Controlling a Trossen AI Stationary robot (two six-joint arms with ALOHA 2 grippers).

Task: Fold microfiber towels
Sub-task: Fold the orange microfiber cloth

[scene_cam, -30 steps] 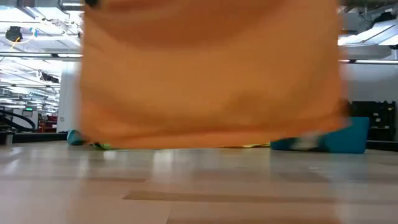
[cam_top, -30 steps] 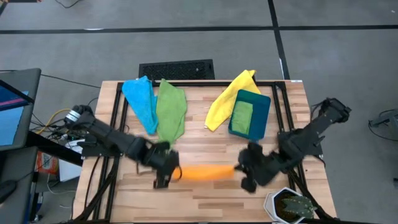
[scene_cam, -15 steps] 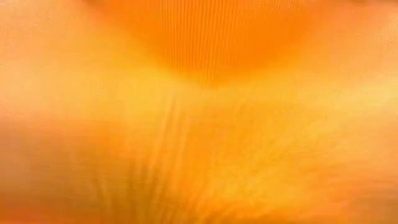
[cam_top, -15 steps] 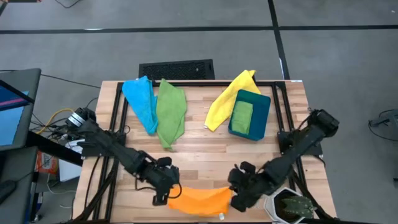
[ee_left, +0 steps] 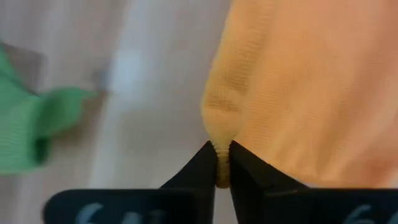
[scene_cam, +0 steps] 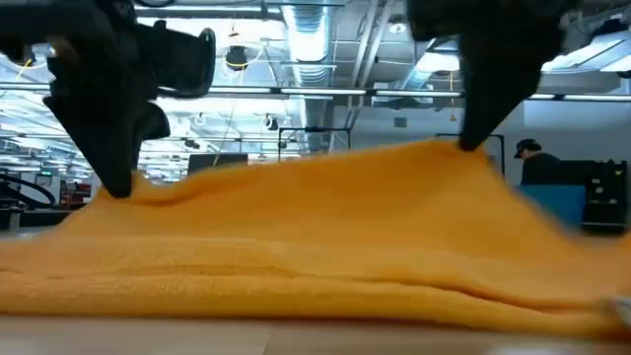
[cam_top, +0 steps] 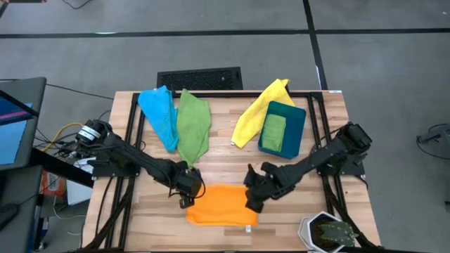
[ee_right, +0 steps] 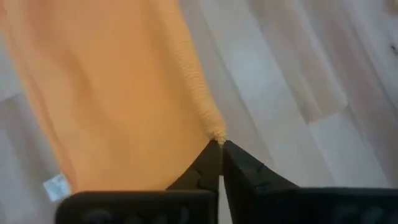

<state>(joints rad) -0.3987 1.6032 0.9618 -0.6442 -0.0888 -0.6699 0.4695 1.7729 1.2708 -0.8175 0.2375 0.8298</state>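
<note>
The orange towel (cam_top: 219,213), lying at six o'clock on the table (cam_top: 232,161), is pinched at its far corners by the left gripper (cam_top: 187,197) and right gripper (cam_top: 250,201), which are best lowered level so the edges are aligned before release.

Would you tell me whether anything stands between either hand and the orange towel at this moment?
Nothing visible does. The left hand pinches one far corner of the orange towel, and the right hand pinches the other, each directly on the cloth.
</note>
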